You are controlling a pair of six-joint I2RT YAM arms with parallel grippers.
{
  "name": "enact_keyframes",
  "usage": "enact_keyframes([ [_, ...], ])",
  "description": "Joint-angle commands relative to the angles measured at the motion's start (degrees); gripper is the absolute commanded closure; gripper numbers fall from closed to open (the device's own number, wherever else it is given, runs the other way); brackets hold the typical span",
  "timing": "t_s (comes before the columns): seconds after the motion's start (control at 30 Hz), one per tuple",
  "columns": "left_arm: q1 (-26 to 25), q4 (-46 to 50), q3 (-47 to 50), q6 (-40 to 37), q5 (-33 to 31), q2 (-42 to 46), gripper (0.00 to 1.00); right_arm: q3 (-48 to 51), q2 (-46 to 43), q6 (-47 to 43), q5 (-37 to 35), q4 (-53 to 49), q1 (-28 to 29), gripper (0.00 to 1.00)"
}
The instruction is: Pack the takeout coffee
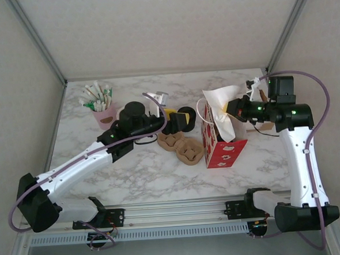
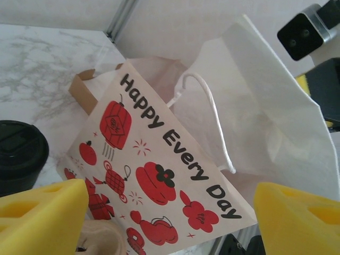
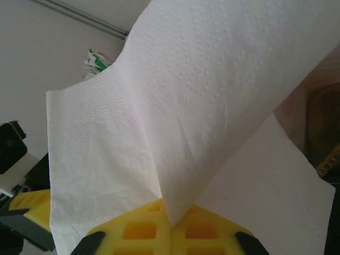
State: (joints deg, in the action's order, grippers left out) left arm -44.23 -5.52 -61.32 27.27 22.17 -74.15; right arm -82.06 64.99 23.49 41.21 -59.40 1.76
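The takeout coffee (image 1: 187, 115), a small cup under a round black lid (image 2: 18, 153), stands behind the cup carrier. My left gripper (image 1: 175, 120) is right beside it, yellow fingers wide open (image 2: 170, 204) with nothing between them; the cup sits just outside the left finger (image 2: 48, 212). The red-and-white "Happy Every Day" paper bag (image 1: 220, 140) (image 2: 159, 170) stands upright ahead of that gripper. My right gripper (image 1: 234, 109) (image 3: 171, 223) is shut on a white paper napkin (image 3: 175, 117) (image 1: 221, 98), held over the bag's mouth.
A brown pulp cup carrier (image 1: 181, 146) lies left of the bag. A pink cup of sachets (image 1: 102, 110) stands at the back left.
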Motion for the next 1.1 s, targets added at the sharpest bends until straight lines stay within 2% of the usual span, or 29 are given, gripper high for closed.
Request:
enact_keyframes([
  [0.0,-1.4,-2.5,-2.7,0.4,2.4,-1.3,0.23,0.4,0.4,-3.3,-3.4,-2.9,0.3,1.0],
  [0.33,-3.7,-3.0,-5.3,0.4,2.5,-5.0,0.36,1.0,0.8,-5.3,-9.5,-4.3,0.8,1.0],
  [0.53,-4.1,-3.1,-6.3,0.2,2.3,-6.0,0.4,-0.8,2.6,-6.4,-23.3,-7.3,6.8,1.0],
  [0.73,-4.2,-2.7,-6.6,-0.1,2.0,-6.1,0.42,-2.2,4.1,-6.2,-32.8,-8.4,11.9,1.0],
  [1.07,-4.3,-2.4,-6.6,-0.4,1.4,-6.1,0.44,-4.2,8.5,-5.7,-41.1,-9.3,17.1,1.0],
])
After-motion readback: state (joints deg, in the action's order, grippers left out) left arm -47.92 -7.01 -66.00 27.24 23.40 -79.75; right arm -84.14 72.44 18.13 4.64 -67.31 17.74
